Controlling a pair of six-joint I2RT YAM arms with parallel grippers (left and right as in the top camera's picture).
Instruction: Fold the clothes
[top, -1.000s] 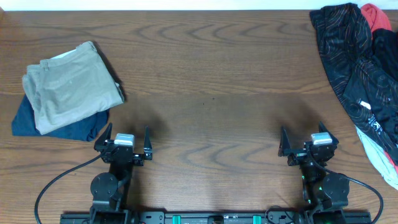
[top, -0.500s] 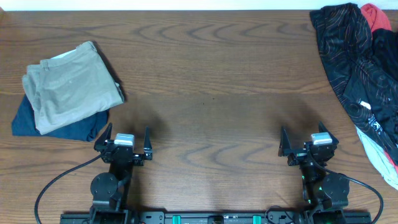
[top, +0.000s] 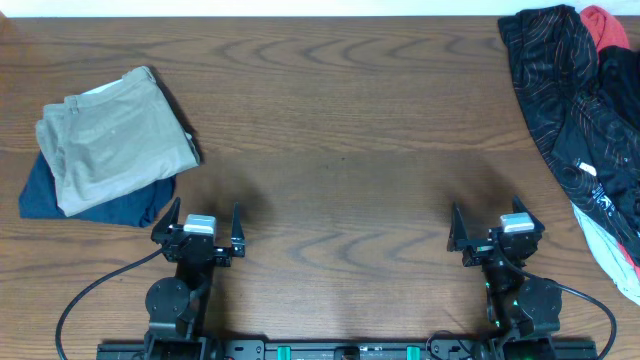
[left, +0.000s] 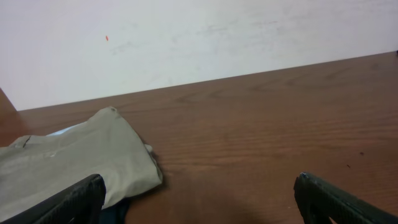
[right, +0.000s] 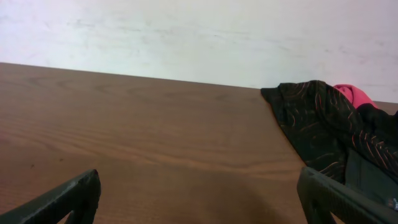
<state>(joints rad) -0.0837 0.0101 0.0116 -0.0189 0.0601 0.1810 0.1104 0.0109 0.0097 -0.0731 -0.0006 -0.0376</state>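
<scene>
- While both arms are sitting at the near edge of the table (top: 340, 120), nothing is being held or touched.
- The left gripper (top: 207, 210) is pointing toward the far edge with its jaws spread wide and empty. In the left wrist view, its fingers (left: 74, 200) are framing bare wood.
- The right gripper (top: 485, 212) is doing the same. Its fingers (right: 62, 200) are standing wide apart in the right wrist view, with nothing between them.
- The jersey (top: 575, 110) is lying crumpled at the far right corner and trailing along the right edge toward the near side. It is well apart from both grippers.
- In the right wrist view, the jersey (right: 317, 124) is showing as a dark, bunched heap ahead and to the right.
- A red garment (top: 605, 25) is peeking out at that corner, and a pale grey garment (top: 605, 235) is showing under the jersey nearer the near edge. The three are lying together as one pile.
- Folded trousers (top: 110, 135) are resting on a navy garment (top: 60, 200) near the left edge.
- Judging by this, the folding is not yet starting: the jersey is bunched, with no neat crease showing.
- All of the work seems to be left: pulling the jersey off the pile, spreading it flat on the open middle of the table, then folding it.
</scene>
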